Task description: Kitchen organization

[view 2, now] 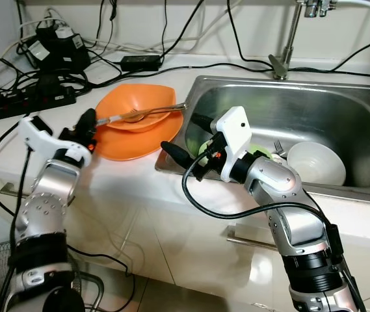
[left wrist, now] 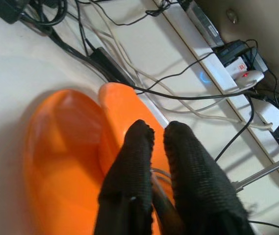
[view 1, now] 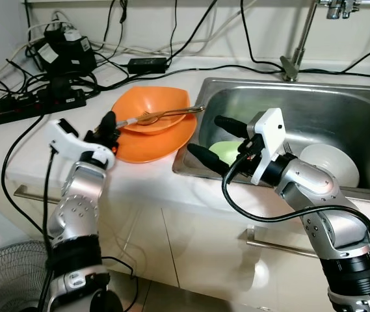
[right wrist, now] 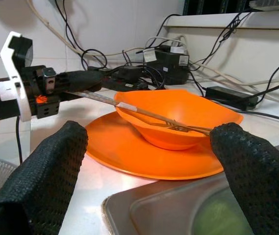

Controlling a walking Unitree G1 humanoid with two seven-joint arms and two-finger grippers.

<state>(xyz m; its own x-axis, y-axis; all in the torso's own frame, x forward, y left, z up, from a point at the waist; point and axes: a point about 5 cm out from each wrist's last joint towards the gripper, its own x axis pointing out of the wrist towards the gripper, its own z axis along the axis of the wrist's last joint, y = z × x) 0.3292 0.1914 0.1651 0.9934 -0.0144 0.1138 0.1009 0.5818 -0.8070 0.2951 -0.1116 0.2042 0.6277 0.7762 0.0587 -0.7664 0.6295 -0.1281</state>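
An orange bowl (view 1: 151, 107) sits on an orange plate (view 1: 147, 148) on the counter, left of the sink (view 1: 315, 104). A long metal utensil (view 1: 165, 115) lies across the bowl, its head inside. My left gripper (view 1: 110, 127) is shut on the end of the chopsticks at the bowl's left rim. In the right wrist view the chopsticks span the bowl (right wrist: 178, 117). My right gripper (view 1: 205, 136) is open over the sink's front left corner, its fingers pointing at the plate, just above a pale green item (view 1: 225, 151).
A white bowl (view 1: 331, 162) and a fork (view 1: 287, 148) lie in the sink. The faucet (view 1: 298, 39) rises behind it. Power strips (view 1: 38, 104), adapters and many black cables crowd the back left of the counter. A fan (view 1: 9, 279) stands on the floor at lower left.
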